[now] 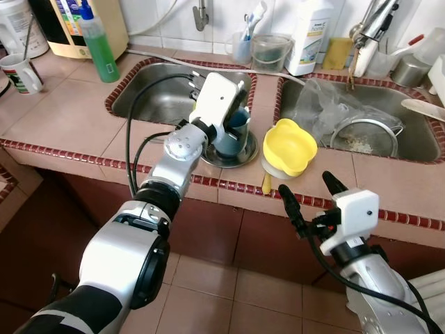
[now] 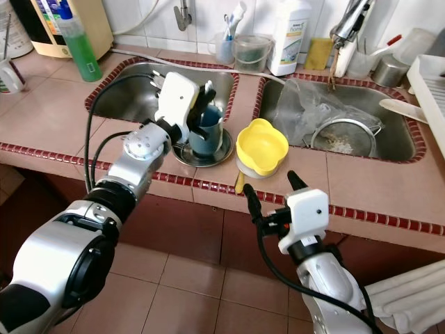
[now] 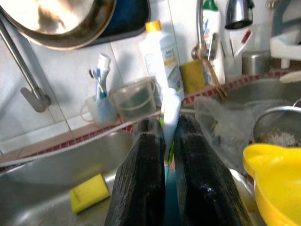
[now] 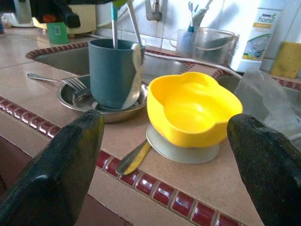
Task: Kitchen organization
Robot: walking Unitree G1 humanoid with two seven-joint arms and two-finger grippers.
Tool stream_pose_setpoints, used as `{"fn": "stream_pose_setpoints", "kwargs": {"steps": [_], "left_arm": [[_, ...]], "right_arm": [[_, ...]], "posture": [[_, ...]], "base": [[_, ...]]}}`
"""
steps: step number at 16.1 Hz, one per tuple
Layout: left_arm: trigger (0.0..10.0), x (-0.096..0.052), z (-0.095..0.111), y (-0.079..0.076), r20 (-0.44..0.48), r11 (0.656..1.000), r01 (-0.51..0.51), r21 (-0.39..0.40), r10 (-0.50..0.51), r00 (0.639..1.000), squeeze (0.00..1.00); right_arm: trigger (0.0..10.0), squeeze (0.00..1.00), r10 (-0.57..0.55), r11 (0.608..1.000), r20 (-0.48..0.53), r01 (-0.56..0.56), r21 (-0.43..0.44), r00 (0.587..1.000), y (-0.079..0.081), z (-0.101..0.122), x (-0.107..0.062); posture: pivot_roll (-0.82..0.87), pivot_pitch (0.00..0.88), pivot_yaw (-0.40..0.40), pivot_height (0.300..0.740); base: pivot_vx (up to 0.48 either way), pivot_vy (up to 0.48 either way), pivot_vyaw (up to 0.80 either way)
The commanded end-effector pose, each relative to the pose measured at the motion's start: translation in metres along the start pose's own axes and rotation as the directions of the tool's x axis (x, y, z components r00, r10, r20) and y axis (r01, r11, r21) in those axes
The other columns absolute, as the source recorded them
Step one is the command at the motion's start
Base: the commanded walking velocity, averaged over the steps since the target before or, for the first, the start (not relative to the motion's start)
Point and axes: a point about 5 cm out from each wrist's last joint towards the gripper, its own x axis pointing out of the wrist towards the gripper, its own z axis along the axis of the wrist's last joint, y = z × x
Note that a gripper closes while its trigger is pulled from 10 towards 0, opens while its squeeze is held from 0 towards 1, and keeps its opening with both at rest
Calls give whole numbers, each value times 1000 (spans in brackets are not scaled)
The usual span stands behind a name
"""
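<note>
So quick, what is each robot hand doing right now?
Left gripper: shut on a white utensil handle in the blue cup.
Right gripper: open, holding nothing.

"home" on the white detergent bottle (image 4: 264, 35) label, smaller print below too blurred to read

Yellow bowl (image 4: 190, 110) stands beside cup (image 4: 110, 73).
</note>
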Motion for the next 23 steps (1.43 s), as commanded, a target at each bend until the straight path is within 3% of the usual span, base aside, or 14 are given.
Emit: {"fn": "stream_pose_setpoints", "kwargs": {"steps": [1,10,16,19,21,23], "left_arm": [[10000,1,9,3,36,1000,13,1,-13,999,0],[10000,1,28,6,105,992,124,-18,-121,987,0],[10000,-9,55,45,149,994,108,-20,-104,983,0],[10000,-17,65,59,197,996,65,-64,-51,979,0],[10000,-28,56,66,197,996,-11,-86,27,980,0],[10000,-42,34,66,147,992,-74,-103,89,985,0]], "right_arm": [[10000,0,16,1000,7,-16,3,1000,2,-1,3],[10000,0,23,1000,41,-23,-7,999,-2,0,15],[10000,0,35,999,65,-34,-21,997,-5,0,25],[10000,0,41,999,93,-39,-25,995,-5,3,34],[10000,0,15,1000,132,-12,-17,991,-10,11,42],[10000,0,-62,998,180,65,-10,982,-20,20,48]], "posture": [[-132,71,30,740],[-117,33,36,740],[-82,0,47,740],[-64,0,40,740],[-59,0,33,740],[-54,0,30,740]], "base": [[0,0,0],[0,0,0],[0,0,0],[0,0,0],[0,0,0],[0,0,0]]}}
